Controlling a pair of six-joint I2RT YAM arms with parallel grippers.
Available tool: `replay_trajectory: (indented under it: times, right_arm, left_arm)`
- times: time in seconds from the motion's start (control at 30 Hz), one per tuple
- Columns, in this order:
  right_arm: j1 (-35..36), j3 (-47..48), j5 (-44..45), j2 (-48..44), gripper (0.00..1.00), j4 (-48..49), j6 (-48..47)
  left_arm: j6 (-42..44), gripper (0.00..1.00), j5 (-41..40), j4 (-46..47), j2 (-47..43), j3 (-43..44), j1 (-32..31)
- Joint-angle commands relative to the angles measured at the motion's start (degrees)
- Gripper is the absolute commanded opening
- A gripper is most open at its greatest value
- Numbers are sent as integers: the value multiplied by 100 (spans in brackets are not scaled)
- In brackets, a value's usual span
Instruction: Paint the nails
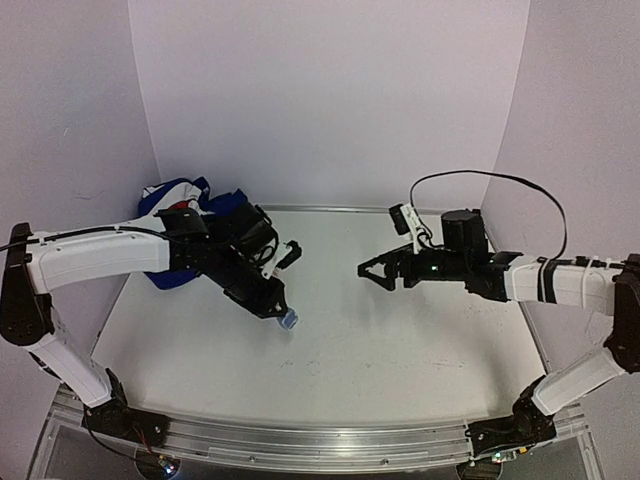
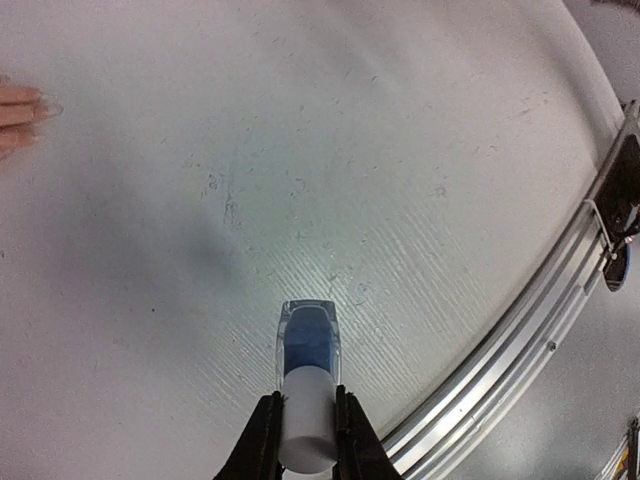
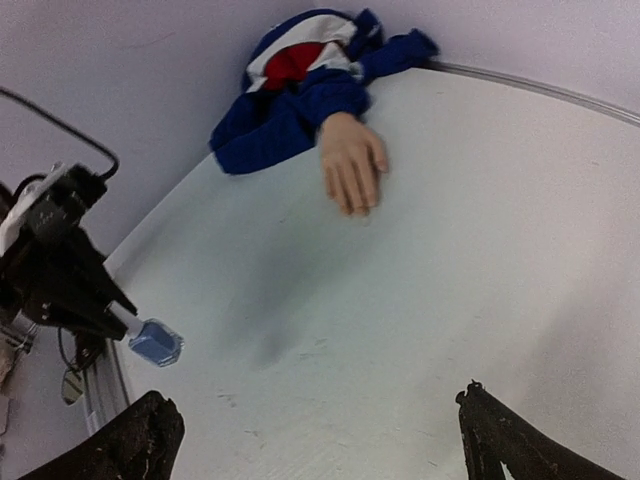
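A small peach mannequin hand (image 3: pixel 350 168) lies flat on the table, sticking out of a blue, red and white sleeve (image 3: pixel 300 85); its nails are too small to make out. Its fingertips (image 2: pixel 22 108) show at the left edge of the left wrist view. In the top view only the sleeve (image 1: pixel 185 200) shows; my left arm hides the hand. My left gripper (image 2: pixel 306 425) is shut on the white cap of a small blue bottle (image 2: pixel 307 340), held above the table, also in the top view (image 1: pixel 287 319) and the right wrist view (image 3: pixel 155 342). My right gripper (image 1: pixel 372 270) is open and empty, mid-table.
White walls close the back and both sides. A metal rail (image 2: pixel 520 330) runs along the table's near edge. A black cable (image 1: pixel 500 180) loops over my right arm.
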Motion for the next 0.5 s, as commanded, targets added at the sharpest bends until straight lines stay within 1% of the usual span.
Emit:
replay_trajectory:
  times: [0.0, 0.1, 0.23, 0.37, 0.47]
  right_arm:
    - [769, 150, -1416, 363, 98, 1424, -222]
    - [1053, 195, -2066, 738, 98, 1979, -208]
    - [1369, 475, -2394, 1183, 96, 2493, -197]
    - [1587, 940, -2764, 1594, 84, 2663, -202]
    - [1724, 1189, -2828, 1782, 72, 2731, -241]
  left_arm:
    - [977, 0, 714, 43, -565, 449, 161]
    - [1339, 0, 1063, 53, -754, 533, 350]
    - [1683, 0, 1501, 49, -897, 685, 439]
    - [1879, 0, 1784, 44, -968, 822, 450]
    - [1907, 0, 1893, 32, -999, 883, 450]
